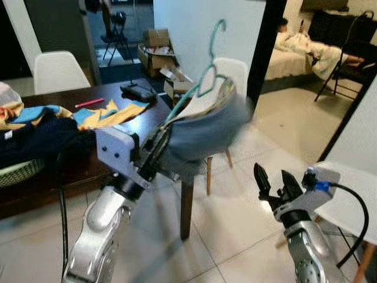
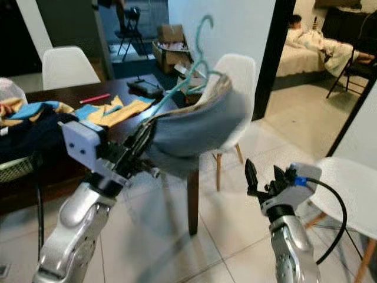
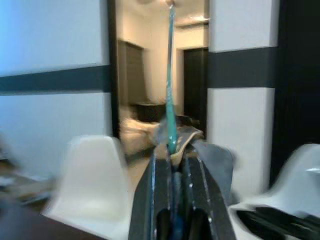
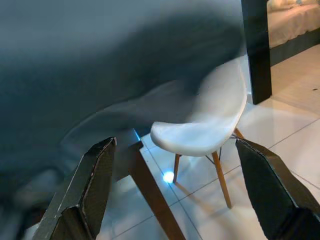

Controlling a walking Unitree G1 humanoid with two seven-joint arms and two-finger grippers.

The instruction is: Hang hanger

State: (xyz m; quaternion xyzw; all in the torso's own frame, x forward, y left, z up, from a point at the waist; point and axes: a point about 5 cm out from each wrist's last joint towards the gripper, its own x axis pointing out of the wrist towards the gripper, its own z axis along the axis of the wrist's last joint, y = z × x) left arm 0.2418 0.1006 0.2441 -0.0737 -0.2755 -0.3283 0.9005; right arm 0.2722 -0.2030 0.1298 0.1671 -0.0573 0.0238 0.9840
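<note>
Ahead, we saw a dark table (image 1: pixel 121 97) strewn with clothes. Beside it our left gripper (image 1: pixel 154 154) clamped a teal hanger (image 1: pixel 207 71) draped with a grey garment (image 1: pixel 203 132), raised high. Our right gripper (image 1: pixel 275 185) hung spread, empty.

- No readable text, labels, brands or numbers anywhere.
- Cardboard boxes (image 1: pixel 158 48) at 12 o'clock possibly printed, too blurred to read.

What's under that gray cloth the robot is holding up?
A teal hanger carries the gray cloth; its hook sticks out above. The left gripper pinches one end. The hanger's middle shows above the cloth.
</note>
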